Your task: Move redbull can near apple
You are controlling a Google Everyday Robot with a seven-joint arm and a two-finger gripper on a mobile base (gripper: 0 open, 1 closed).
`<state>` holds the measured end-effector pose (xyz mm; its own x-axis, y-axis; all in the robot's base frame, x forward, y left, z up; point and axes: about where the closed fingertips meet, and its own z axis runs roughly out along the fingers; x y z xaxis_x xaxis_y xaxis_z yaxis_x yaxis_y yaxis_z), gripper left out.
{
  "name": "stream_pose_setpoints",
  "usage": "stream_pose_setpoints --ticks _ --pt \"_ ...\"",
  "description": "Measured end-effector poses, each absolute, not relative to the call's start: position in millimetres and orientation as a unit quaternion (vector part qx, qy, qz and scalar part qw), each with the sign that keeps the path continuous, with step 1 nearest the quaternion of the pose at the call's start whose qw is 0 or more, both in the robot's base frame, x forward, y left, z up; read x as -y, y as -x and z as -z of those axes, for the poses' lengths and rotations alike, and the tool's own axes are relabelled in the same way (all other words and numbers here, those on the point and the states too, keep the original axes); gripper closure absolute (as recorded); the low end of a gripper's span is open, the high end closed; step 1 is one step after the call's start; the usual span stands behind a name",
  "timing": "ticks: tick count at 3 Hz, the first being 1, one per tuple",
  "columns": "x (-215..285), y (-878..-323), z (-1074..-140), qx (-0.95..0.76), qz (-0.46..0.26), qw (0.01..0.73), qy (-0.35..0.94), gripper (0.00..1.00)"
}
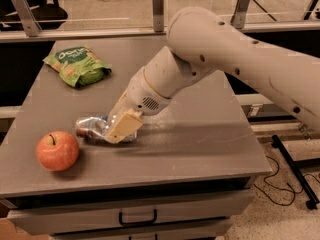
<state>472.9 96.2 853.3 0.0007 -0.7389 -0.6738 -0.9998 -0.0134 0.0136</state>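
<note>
The redbull can (91,127) lies on its side on the grey table (200,134), shiny silver and blue. My gripper (120,126) is opening around the can's right part, its tan finger (124,126) covering it. The apple (57,150), red-orange with a dark stem, sits near the table's front left edge, a short gap to the left and front of the can. My arm reaches in from the upper right.
A green snack bag (77,66) lies at the back left of the table. A drawer with a dark handle (137,218) is under the table's front edge. Rails and a black stand leg (295,176) are to the right.
</note>
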Motion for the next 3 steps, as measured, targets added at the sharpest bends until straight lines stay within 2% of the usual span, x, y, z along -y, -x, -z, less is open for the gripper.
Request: stream_pose_setpoints --ticks 1,2,3 --pt "-97.6 -469.3 -852.5 -0.656 -0.264 0.247 0.662 0.00" --pt "-97.1 -469.6 -852.8 -0.657 -0.263 0.247 0.662 0.00" --pt "-58.5 -499.3 -877.6 -0.676 -0.235 0.280 0.640 0.00"
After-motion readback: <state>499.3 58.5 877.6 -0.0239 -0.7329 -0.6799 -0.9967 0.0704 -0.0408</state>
